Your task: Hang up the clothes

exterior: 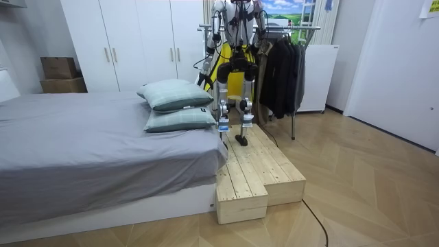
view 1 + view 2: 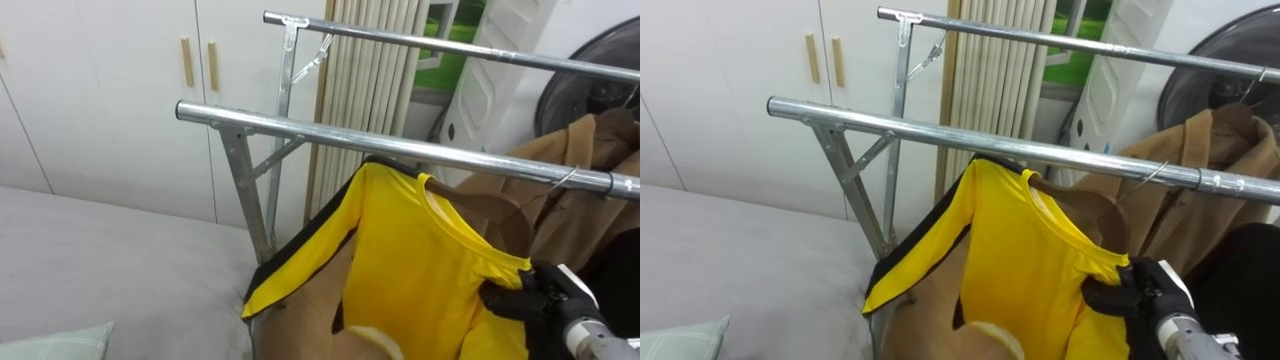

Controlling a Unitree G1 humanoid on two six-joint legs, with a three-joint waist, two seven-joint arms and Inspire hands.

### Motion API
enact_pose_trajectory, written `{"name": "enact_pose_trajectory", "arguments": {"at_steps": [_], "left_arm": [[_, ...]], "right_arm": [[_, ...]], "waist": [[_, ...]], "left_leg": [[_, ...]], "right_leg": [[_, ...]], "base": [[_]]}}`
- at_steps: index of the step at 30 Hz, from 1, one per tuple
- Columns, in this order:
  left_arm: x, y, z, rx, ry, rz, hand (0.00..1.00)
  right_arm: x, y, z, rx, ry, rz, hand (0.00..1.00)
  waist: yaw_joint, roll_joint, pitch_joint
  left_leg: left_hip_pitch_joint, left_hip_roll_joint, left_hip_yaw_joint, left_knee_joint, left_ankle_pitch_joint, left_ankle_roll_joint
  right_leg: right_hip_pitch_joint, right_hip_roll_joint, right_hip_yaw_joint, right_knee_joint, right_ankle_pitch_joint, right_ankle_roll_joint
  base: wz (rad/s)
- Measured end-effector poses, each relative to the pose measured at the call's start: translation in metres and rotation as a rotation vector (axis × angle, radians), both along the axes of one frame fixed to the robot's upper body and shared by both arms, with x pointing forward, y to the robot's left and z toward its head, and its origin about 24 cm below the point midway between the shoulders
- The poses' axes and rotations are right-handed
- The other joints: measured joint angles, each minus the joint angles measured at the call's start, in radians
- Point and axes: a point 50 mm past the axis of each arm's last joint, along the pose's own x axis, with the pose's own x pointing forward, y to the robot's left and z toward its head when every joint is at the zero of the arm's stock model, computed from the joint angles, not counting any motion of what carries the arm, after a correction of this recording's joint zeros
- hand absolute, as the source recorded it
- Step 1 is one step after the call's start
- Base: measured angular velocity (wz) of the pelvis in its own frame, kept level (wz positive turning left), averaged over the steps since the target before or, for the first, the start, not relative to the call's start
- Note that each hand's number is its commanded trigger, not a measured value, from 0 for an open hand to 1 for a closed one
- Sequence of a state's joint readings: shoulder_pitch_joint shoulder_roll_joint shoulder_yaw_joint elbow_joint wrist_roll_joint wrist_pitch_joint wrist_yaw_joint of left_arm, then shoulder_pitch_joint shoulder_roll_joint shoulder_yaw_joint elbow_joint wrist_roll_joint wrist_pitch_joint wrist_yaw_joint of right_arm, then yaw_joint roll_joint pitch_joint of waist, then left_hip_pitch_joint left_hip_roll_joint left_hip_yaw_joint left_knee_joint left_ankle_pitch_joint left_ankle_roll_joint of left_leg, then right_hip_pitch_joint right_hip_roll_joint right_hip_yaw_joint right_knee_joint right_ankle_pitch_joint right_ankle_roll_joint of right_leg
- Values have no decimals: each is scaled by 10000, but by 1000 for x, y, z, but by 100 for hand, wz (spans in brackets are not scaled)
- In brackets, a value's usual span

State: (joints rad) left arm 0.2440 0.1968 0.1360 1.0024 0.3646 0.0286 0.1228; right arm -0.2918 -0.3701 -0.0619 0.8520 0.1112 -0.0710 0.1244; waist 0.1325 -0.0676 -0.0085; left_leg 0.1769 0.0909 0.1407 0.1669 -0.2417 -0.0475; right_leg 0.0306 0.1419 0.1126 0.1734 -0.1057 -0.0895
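Note:
A yellow shirt with black trim (image 2: 430, 270) is held up just under the near bar (image 2: 330, 135) of a metal clothes rack, its collar close to the bar. My right hand (image 2: 545, 295) comes in from the lower right, its dark fingers curled round the shirt's right shoulder. In the room view I stand on a wooden platform (image 1: 257, 171) facing the rack, only my right arm raised to the shirt (image 1: 221, 58). My left hand (image 1: 206, 65) is out to the left of the shirt there, too small to read.
A brown coat (image 2: 580, 170) hangs on the far bar to the right, with dark clothes beside it. This second bar (image 2: 450, 45) runs behind. A grey bed (image 2: 100, 260) lies to the left, white wardrobe doors (image 2: 120, 90) behind it.

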Motion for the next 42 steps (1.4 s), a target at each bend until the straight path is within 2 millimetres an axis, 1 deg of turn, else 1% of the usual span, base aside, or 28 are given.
{"name": "enact_pose_trajectory", "arguments": {"at_steps": [1, 2, 7, 8, 9, 10, 15, 23, 24, 25, 27, 30, 33, 34, 35, 36, 37, 38, 39, 40, 41, 42], "left_arm": [[0, 0, 0, -2, 5, -1, 0], [0, 0, 0, -9, 2, 1, 0], [1, 0, 0, -10, -31, 7, 0], [2, 0, 0, -13, -51, 9, 0], [3, 0, 0, -17, -56, 10, 0], [2, 0, 0, -17, -35, 14, 0], [1, 0, 0, -8, -26, 50, 0], [3, 1, 0, 9, -83, 35, 0], [3, 1, 0, 10, -84, 36, 0], [3, 1, 0, 13, -84, 37, 0], [3, 1, 1, 19, -88, 39, 0], [3, 1, 1, 39, -114, 55, 0], [3, 1, 0, 38, -98, 112, 0], [2, 1, 0, 42, -57, 99, 0], [1, 1, 0, 54, -12, 91, 0], [1, 1, 0, 64, -10, 75, 0], [0, 1, 0, 79, -17, 82, 0], [-3, 1, 0, 169, -13, 116, 0], [-3, 1, 0, 207, -24, 116, 0], [-7, 1, 0, 211, 32, 168, 0], [-8, -1, -1, 192, 26, 208, 0], [-8, -3, -1, 192, -1, 216, 0]], "right_arm": [[0, 1, 0, 1, -38, -30, 100], [0, 1, 0, -17, -99, -74, 100], [-2, 6, 0, -47, -299, -168, 100], [-2, 6, 1, -69, -336, -182, 100], [-2, 6, 2, -85, -376, -197, 100], [-2, 6, 2, -100, -375, -200, 100], [-2, 6, 2, -161, -392, -249, 100], [-5, 6, 1, -230, -375, -213, 100], [-5, 6, 0, -230, -373, -214, 60], [-5, 6, 0, -227, -368, -216, 0], [-5, 6, 0, -224, -367, -216, 0], [-5, 7, 0, -76, -404, -281, 0], [-4, 11, -1, 535, -544, -441, 0], [-6, 12, -3, 1070, -572, -631, 0], [-9, 12, -6, 1795, -600, -956, 0], [-10, 11, -7, 2224, -672, -1184, 0], [-15, 11, -9, 3076, -780, -1570, 0], [-21, 12, -12, 3890, -881, -1871, 0], [-23, 12, -15, 4366, -941, -2041, 0], [-29, 15, -20, 5086, -925, -2255, 0], [-36, 20, -27, 5682, -849, -2461, 0], [-38, 23, -30, 5926, -808, -2518, 0]], "waist": [[-3, -16, -6], [2, -45, -22], [0, -87, -22], [-2, -100, -12], [-8, -100, 22], [-36, -77, 36], [-166, -67, 51], [-192, -85, 24], [-192, -86, 21], [-191, -86, 18], [-190, -88, 11], [-131, -96, -6], [-131, -98, -14], [-132, -83, -8], [-148, -33, 18], [-171, -32, 19], [-186, -19, 28], [-157, 22, 55], [-155, 40, 69], [-172, 90, 103], [-161, 135, 109], [-163, 162, 114]], "left_leg": [[-2, -3, 2, -1, 0, 0], [-4, -3, 3, -3, 1, 0], [-71, -2, -3, -1, 1, 1], [-89, -2, -2, -1, 1, 1], [-92, -3, -2, -1, 1, 1], [-93, -5, -2, -1, 1, 1], [-106, -4, 0, -4, 1, 1], [-100, -7, 0, -1, 1, 1], [-99, -7, 0, 0, 1, 1], [-101, -7, 0, 1, 1, 1], [-103, -7, 0, 3, 1, 1], [-100, 2, 167, 2, 1, 1], [-94, 2, 218, 2, 1, 1], [-81, 3, 233, -6, 1, 1], [-59, 7, 268, -19, 1, 1], [-58, 8, 272, -18, 1, 1], [-46, 9, 270, -21, 1, 1], [-18, 16, 284, -30, 1, 1], [5, 18, 292, -38, 1, 0], [64, 27, 303, -38, 1, 0], [92, 30, 383, -36, 0, -1], [88, 31, 407, -33, -1, -1]], "right_leg": [[-12, 2, 25, 4, 0, 0], [-18, 3, 35, 7, 0, 0], [-94, 5, 56, 28, 0, 1], [-116, 5, 50, 34, 0, 0], [-119, 3, 44, 34, 0, 0], [-119, 1, 38, 28, -1, 1], [-116, 2, 47, -16, -3, 5], [-116, 9, 95, -29, -12, 19], [-116, 10, 91, -29, -12, 19], [-118, 9, 89, -27, -12, 19], [-120, 10, 93, -23, -13, 19], [-172, 36, 199, 30, -13, 18], [-270, 65, 278, 141, -11, 17], [-265, 61, 249, 147, -11, 16], [-259, 62, 235, 153, -11, 16], [-264, 67, 238, 159, -10, 15], [-260, 70, 249, 163, -10, 15], [-233, 77, 250, 157, -10, 15], [-212, 80, 251, 151, -10, 16], [-143, 85, 269, 122, -11, 15], [-120, 93, 332, 118, -21, 17], [-129, 100, 395, 118, -22, 15]], "base": [[-5], [0], [0], [0], [0], [0], [0], [-1], [0], [0], [0], [-10], [-14], [0], [0], [0], [0], [0], [0], [-5], [-7], [-13]]}}
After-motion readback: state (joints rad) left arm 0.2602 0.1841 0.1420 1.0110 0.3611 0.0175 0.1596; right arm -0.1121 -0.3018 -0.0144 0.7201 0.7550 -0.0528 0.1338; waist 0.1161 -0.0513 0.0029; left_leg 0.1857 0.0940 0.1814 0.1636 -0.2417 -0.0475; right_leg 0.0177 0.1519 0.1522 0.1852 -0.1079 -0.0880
